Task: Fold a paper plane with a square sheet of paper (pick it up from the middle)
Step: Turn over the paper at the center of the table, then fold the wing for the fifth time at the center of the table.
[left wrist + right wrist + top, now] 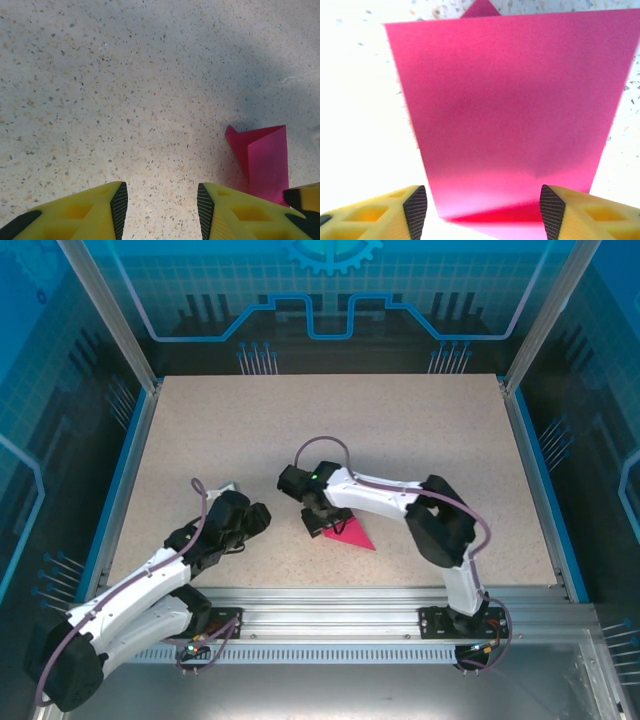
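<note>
The square sheet of paper (350,534) is magenta-pink and lies folded on the table, tapering to a point at its right end. My right gripper (322,521) hangs over its left end. In the right wrist view a raised flap of the paper (510,100) stands between my right gripper (482,207) fingers, whose jaws are wide apart and open. My left gripper (256,518) sits to the left of the paper, apart from it. In the left wrist view it (161,202) is open over bare table, with the paper (265,157) off to the right.
The speckled tabletop (330,430) is bordered by blue rails and glass walls. A metal rail (330,605) carrying the arm bases runs along the near edge. A yellow fingertip (305,197) of the right gripper shows by the paper in the left wrist view.
</note>
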Controlling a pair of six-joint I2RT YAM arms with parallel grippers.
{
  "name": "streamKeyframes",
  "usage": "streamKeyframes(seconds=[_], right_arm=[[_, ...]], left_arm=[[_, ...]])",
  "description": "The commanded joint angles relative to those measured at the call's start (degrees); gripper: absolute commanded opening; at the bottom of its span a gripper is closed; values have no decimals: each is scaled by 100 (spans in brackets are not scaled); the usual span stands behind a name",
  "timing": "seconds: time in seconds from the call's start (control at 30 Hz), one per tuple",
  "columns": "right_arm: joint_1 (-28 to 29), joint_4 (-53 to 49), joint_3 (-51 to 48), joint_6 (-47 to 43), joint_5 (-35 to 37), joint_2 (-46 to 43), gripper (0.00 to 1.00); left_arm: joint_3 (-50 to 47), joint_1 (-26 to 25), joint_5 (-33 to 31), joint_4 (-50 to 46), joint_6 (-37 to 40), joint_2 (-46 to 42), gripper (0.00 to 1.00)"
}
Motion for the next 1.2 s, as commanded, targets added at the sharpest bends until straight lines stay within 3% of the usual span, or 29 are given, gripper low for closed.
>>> streamKeyframes(seconds=[0.0, 0.17, 0.3, 0.37, 0.53, 0.83, 1.17], right_arm=[[-251, 685, -381, -87, -638, -550, 66], [-530, 937, -653, -175, -852, -906, 67], [-679, 1100, -1075, -145, -578, -1167, 67], [-797, 1309, -1440, -31, -601, -1364, 67], [-846, 1439, -1914, 186, -399, -1740, 67], [-845, 1793, -2170, 474, -451, -1399, 68], [-810, 1480, -1676, 282, -390, -1160, 68]], left_arm=[[86, 54, 159, -15, 79, 29, 46], [154, 51, 344, 169, 154, 129, 56], [311, 50, 557, 248, 115, 238, 73], [427, 49, 660, 284, -22, 206, 86], [811, 49, 595, 132, 1, -89, 98], [1592, 47, 154, -313, -154, 457, 98], [2191, 46, 218, -283, 98, 1086, 98]])
